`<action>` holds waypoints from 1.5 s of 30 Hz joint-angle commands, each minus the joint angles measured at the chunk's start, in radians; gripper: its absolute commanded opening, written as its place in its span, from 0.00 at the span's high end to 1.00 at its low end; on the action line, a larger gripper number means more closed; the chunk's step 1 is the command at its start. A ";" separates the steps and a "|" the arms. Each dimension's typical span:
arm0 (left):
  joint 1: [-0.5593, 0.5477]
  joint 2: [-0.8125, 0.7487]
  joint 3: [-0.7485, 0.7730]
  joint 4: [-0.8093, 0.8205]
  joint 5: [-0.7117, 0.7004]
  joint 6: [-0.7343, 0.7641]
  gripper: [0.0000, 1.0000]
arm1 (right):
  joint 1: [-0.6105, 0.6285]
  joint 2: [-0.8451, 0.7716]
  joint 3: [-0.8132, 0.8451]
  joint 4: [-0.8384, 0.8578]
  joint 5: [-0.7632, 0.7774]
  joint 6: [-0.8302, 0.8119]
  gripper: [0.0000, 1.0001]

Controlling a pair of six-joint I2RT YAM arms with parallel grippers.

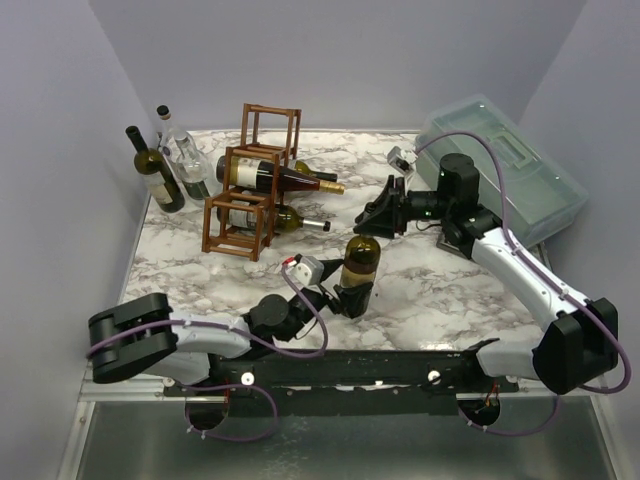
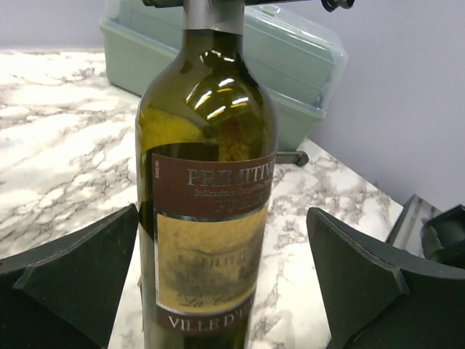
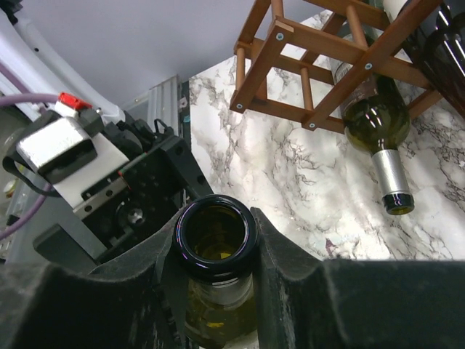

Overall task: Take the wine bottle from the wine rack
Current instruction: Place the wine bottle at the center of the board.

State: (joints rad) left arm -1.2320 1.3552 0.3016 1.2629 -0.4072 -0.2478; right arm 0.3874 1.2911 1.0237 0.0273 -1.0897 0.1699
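A dark green wine bottle (image 1: 361, 262) with a brown and yellow label stands upright on the marble table (image 1: 450, 290), right of the reddish-brown wooden wine rack (image 1: 250, 195). My right gripper (image 1: 378, 222) is shut on the bottle's neck; in the right wrist view the open mouth (image 3: 216, 236) sits clamped between the fingers. My left gripper (image 1: 350, 298) is open around the bottle's lower body (image 2: 207, 182); its left finger (image 2: 73, 276) is close beside the glass and its right finger (image 2: 370, 276) stands apart. Three bottles (image 1: 290, 180) still lie in the rack (image 3: 327, 58).
A translucent grey-green storage box (image 1: 500, 165) sits at the back right, also in the left wrist view (image 2: 290, 65). Two bottles (image 1: 155, 170) stand at the back left beside the rack. A rack bottle's neck (image 3: 392, 182) pokes out toward the right gripper.
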 commanded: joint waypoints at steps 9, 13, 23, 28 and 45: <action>0.009 -0.422 0.068 -0.804 0.070 -0.166 0.01 | 0.094 0.026 0.014 0.009 0.033 -0.293 1.00; 0.019 -0.529 0.095 -0.984 0.055 -0.215 0.01 | 0.120 0.027 0.002 0.000 0.024 -0.360 0.98; 0.028 -0.747 0.082 -1.136 -0.022 -0.214 0.01 | 0.173 0.020 -0.008 -0.201 -0.024 -0.607 0.83; 0.029 -0.799 0.102 -1.203 -0.035 -0.203 0.01 | 0.172 0.007 -0.020 -0.305 -0.034 -0.722 0.63; 0.034 -0.748 0.240 -1.222 0.154 0.023 0.01 | 0.133 -0.064 0.070 -0.570 -0.049 -0.790 0.03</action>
State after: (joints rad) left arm -1.2041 0.5697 0.4812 0.0280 -0.3706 -0.3679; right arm 0.5476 1.2648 1.0386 -0.4164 -1.1130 -0.5621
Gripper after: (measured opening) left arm 0.986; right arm 0.949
